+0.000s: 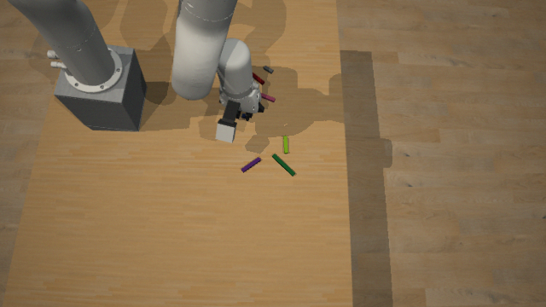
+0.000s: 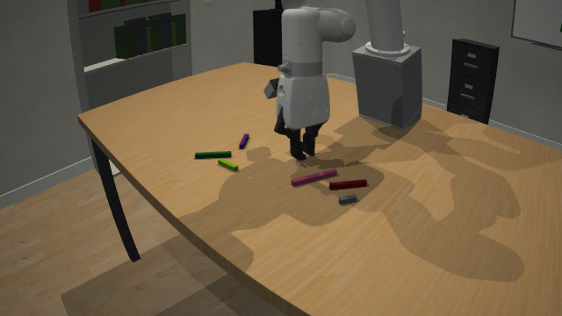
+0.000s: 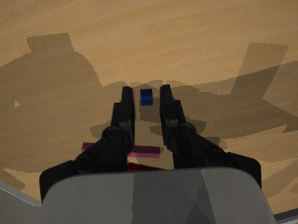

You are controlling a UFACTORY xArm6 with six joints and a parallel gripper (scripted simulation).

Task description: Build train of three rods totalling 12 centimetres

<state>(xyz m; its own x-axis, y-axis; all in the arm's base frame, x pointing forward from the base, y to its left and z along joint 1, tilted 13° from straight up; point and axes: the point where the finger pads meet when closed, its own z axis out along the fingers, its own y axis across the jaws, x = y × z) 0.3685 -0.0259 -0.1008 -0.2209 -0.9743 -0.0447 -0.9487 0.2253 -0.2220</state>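
Observation:
My gripper (image 1: 247,115) (image 2: 305,154) (image 3: 146,99) is open, low over the table. A short blue rod (image 3: 146,97) lies between its parted fingers, with a gap on both sides; the fingers mostly hide it in the top and exterior views. A long pink rod (image 1: 268,97) (image 2: 313,177) (image 3: 145,151), a red rod (image 1: 258,78) (image 2: 348,184) and a short grey rod (image 1: 268,69) (image 2: 348,199) lie apart near the gripper. A lime rod (image 1: 286,144) (image 2: 227,165), a green rod (image 1: 283,165) (image 2: 212,154) and a purple rod (image 1: 251,165) (image 2: 244,141) lie separately, at different angles.
The arm's grey base block (image 1: 107,111) (image 2: 382,88) stands on the table (image 1: 171,222) (image 2: 395,254). The table's edge runs to the right of the rods in the top view. The arm's shadow covers the area around the gripper.

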